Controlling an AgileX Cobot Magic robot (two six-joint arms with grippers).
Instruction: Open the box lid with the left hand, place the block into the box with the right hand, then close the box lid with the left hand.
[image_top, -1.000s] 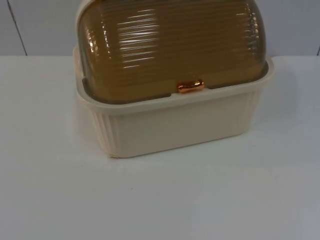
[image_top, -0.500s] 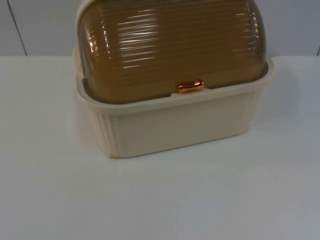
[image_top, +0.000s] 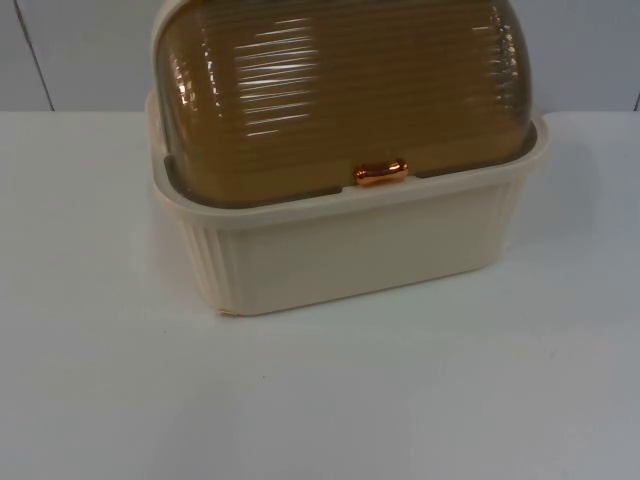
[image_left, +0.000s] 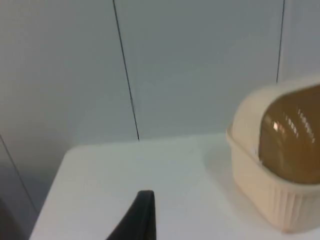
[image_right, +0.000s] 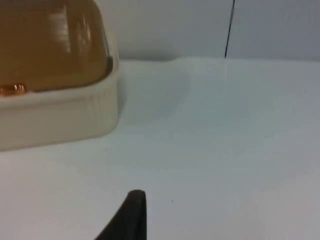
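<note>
- Left gripper (image_left: 142, 220) hangs above the table's left end, well apart from the box; I cannot tell how it is set.
- Right gripper (image_right: 131, 217) hangs over bare table to the box's right; its state cannot be told either.
- Cream ribbed box (image_top: 350, 250) stands at the table's rear, its amber domed lid (image_top: 340, 90) down, copper handle (image_top: 381, 173) at the front rim; contents hidden.
- White table (image_top: 320, 400) ends at a grey partition wall (image_left: 190, 65).

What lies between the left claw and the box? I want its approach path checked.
Bare white table, seen in the left wrist view: nothing stands between the left claw's fingertip and the cream box, whose amber lid is shut.
</note>
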